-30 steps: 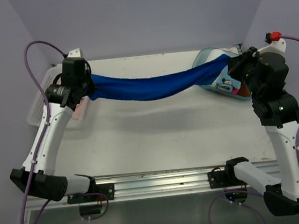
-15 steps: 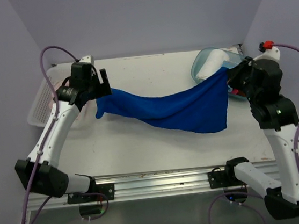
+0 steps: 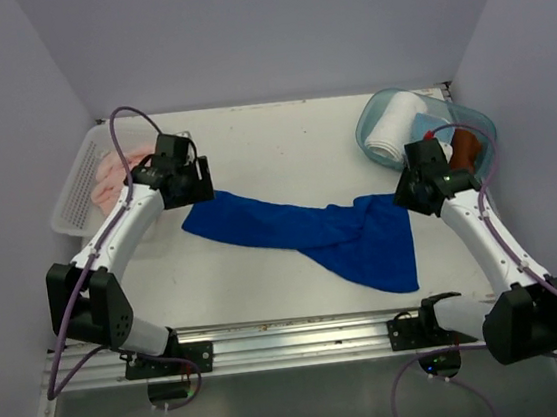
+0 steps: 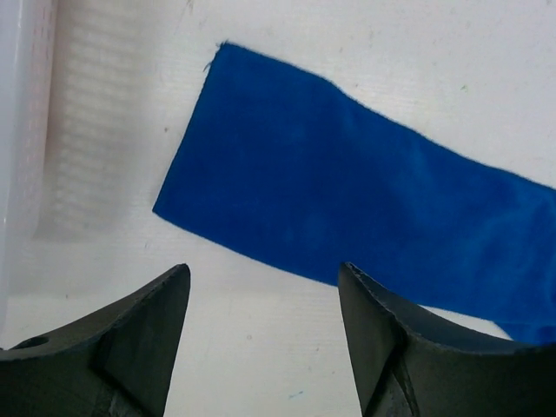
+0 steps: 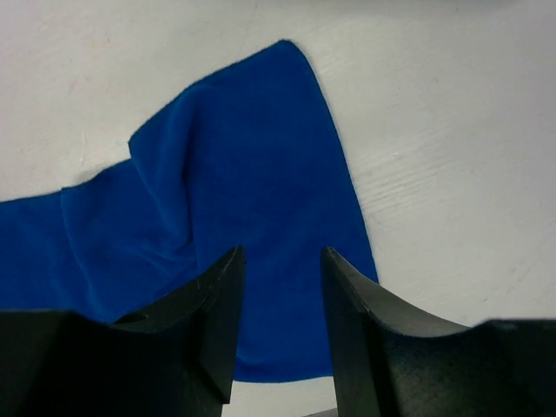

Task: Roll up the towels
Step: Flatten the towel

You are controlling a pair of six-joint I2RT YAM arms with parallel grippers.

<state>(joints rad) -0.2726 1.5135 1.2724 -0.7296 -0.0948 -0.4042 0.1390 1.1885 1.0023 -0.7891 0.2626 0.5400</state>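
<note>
A blue towel [image 3: 312,233] lies spread on the table, narrow at its left end and creased and wider at the right. My left gripper [image 3: 193,185] hovers just beyond the towel's left end, open and empty. In the left wrist view the blue towel [image 4: 347,187] lies ahead of the left gripper [image 4: 261,271], with bare table between the fingers. My right gripper [image 3: 409,192] hangs over the towel's right end, open and holding nothing. In the right wrist view the blue towel [image 5: 243,182] shows through the gap of the right gripper [image 5: 281,254].
A clear bin [image 3: 470,126] at the back right holds a rolled white towel [image 3: 390,130] and other rolled cloth. A white basket [image 3: 76,196] at the back left holds pink cloth [image 3: 114,175]. The basket's wall [image 4: 17,130] shows beside the left gripper.
Both grippers have opened and let go of the towel. It was stretched in the air between them and now lies on the table. Both arms have come down and inward.
</note>
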